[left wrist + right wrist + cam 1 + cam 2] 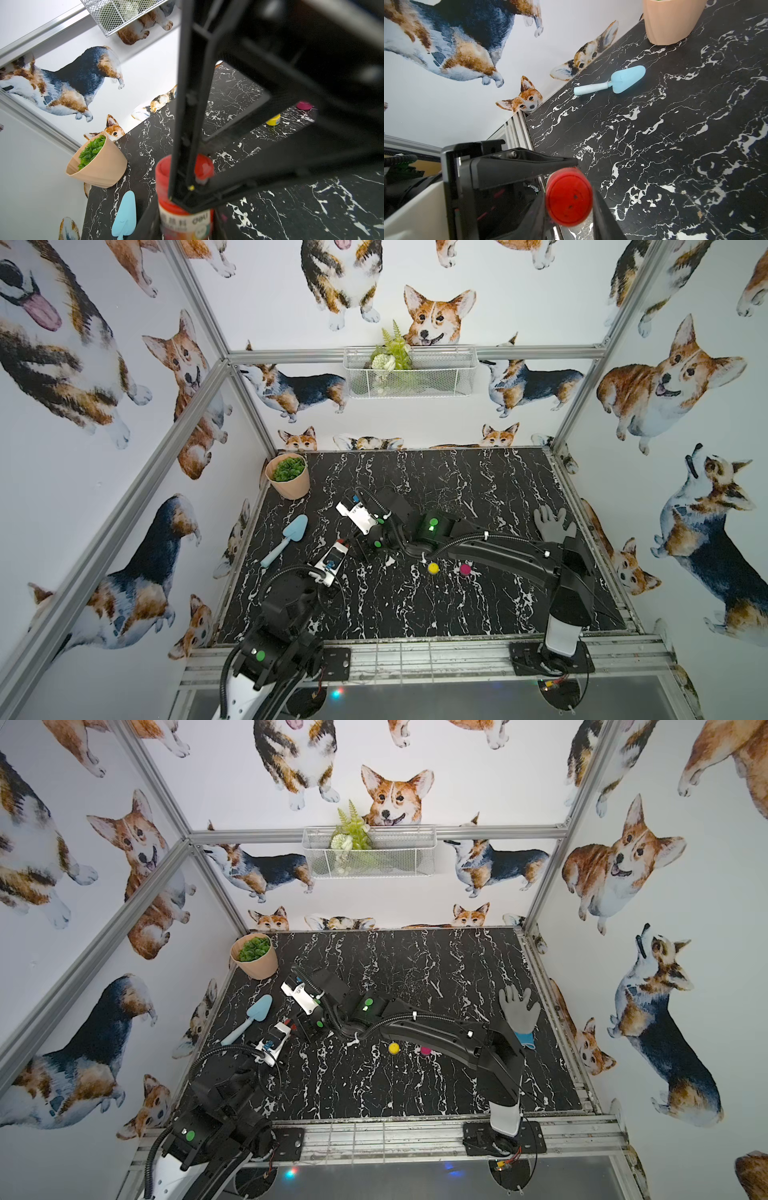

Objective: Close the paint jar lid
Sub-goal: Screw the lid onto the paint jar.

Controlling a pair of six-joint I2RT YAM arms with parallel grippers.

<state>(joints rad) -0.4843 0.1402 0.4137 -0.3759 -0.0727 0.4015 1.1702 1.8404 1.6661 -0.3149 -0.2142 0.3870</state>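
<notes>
The blurred right gripper (192, 193) covers much of the paint jar lid (204, 169).

A peach plant pot (293, 489) is sitting in a far corner of the black marble table (457, 489). A blue trowel (286, 538) is lying near the pot, on its robot side. Farther from the pot, the left gripper (341, 548) and right gripper (358, 547) are sitting tip to tip at a mostly hidden red paint jar (340, 541). 2 small jars are standing well beyond them, a yellow jar (433, 568) and a pink jar (465, 569). A grey glove (550, 524) is lying across the table from the pot.
</notes>
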